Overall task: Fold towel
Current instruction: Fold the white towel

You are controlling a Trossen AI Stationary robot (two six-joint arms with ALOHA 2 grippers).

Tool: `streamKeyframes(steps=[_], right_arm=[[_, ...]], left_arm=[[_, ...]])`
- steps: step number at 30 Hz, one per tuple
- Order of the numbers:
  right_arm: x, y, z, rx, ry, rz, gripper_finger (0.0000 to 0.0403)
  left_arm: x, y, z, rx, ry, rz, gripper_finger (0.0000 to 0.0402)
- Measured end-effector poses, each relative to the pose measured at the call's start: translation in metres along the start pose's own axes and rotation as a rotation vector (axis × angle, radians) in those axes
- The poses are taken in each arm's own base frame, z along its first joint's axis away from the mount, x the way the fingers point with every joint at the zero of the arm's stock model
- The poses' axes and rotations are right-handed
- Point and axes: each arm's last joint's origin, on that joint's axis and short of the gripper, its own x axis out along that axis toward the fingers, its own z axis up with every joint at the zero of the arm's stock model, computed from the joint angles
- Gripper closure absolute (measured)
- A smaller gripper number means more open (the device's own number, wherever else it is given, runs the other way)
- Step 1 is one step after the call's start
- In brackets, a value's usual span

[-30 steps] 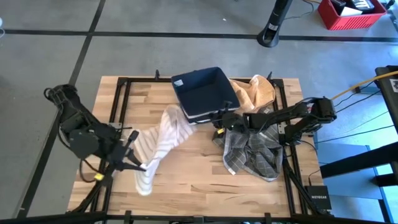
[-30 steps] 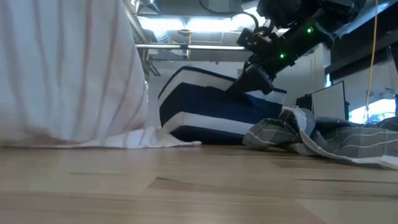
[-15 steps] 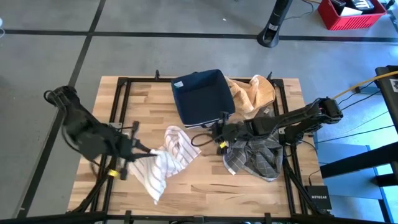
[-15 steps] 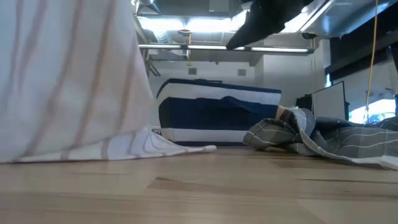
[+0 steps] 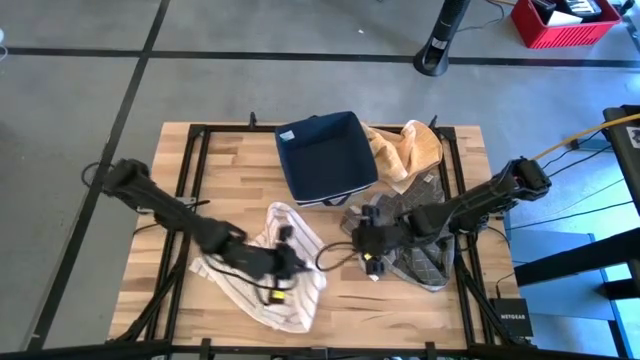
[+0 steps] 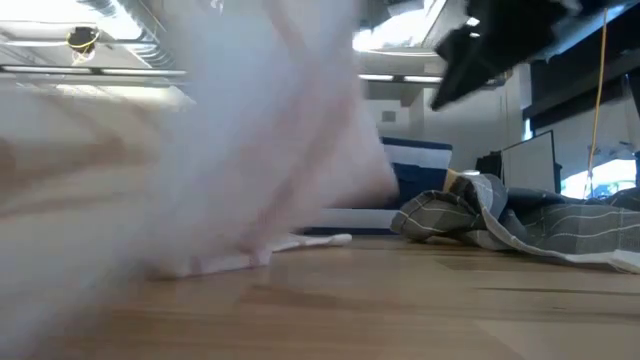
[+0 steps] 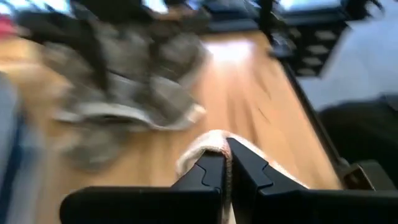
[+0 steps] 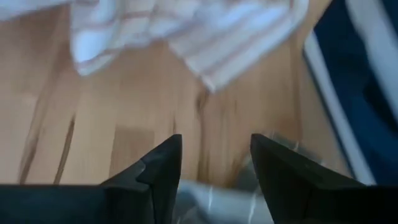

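The white towel with thin pink stripes [image 5: 262, 270] lies bunched on the table's near middle; in the low view the white towel [image 6: 200, 160] fills the left as a blur, its lower edge on the wood. My left gripper [image 5: 291, 264] reaches across it from the left and is shut on it. My right gripper [image 5: 365, 243] hovers open just right of the towel, beside the grey plaid towel [image 5: 412, 252]. In the right wrist view the right gripper [image 8: 214, 165] has bare wood between its fingers, with the striped towel [image 8: 186, 31] ahead. My left gripper [image 7: 227, 163] pinches a rounded fold of the white towel [image 7: 211, 140] between its two shut fingers. The fold stands out just past the fingertips. How many layers it has, I cannot tell. The rest of the towel trails behind on the table.
An open navy and white fabric bin stands at the far middle, a tan cloth [image 5: 408, 148] to its right. The grey plaid towel [image 6: 500, 222] is heaped at the right. Black frame rails [image 5: 190, 170] run along the table's edges. Bare wood shows at near right [image 5: 400, 305].
My left gripper has swept fast from the table's near left toward the right, dragging the white towel with it. The towel, earlier stretched toward the navy bin, now lies bunched at the near middle. My right gripper has moved a little toward the near edge.
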Motion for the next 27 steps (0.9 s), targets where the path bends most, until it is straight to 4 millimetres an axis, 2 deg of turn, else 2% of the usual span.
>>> streamKeyframes(steps=[3, 6, 9, 12, 15, 18, 23, 27], right_arm=[[-0.008, 0.013, -0.011, 0.042, 0.039, -0.038, 0.0217], [-0.013, 0.028, -0.017, 0.085, 0.032, -0.051, 0.0221], [-0.017, 0.041, -0.017, 0.139, -0.026, -0.049, 0.0221], [-0.021, 0.05, -0.014, 0.183, -0.108, -0.035, 0.0221], [-0.023, 0.059, -0.005, 0.225, -0.224, -0.005, 0.0221], [-0.016, 0.068, 0.007, 0.246, -0.334, 0.043, 0.0221], [0.012, 0.087, 0.021, 0.224, -0.463, 0.113, 0.0221], [0.032, 0.098, 0.022, 0.215, -0.503, 0.123, 0.0221]], left_arm=[[0.037, -0.004, -0.015, -0.055, 0.027, -0.124, 0.04], [0.065, -0.006, -0.028, -0.113, 0.044, -0.227, 0.0399], [0.078, -0.005, -0.032, -0.213, 0.102, -0.311, 0.0375], [0.079, -0.005, -0.03, -0.261, 0.154, -0.401, 0.0329], [0.067, -0.009, -0.028, -0.286, 0.29, -0.462, 0.0281], [0.042, -0.017, -0.029, -0.303, 0.447, -0.416, 0.0252], [-0.006, -0.045, -0.041, -0.258, 0.557, -0.177, 0.0243], [-0.024, -0.07, -0.061, -0.203, 0.543, -0.019, 0.0243]])
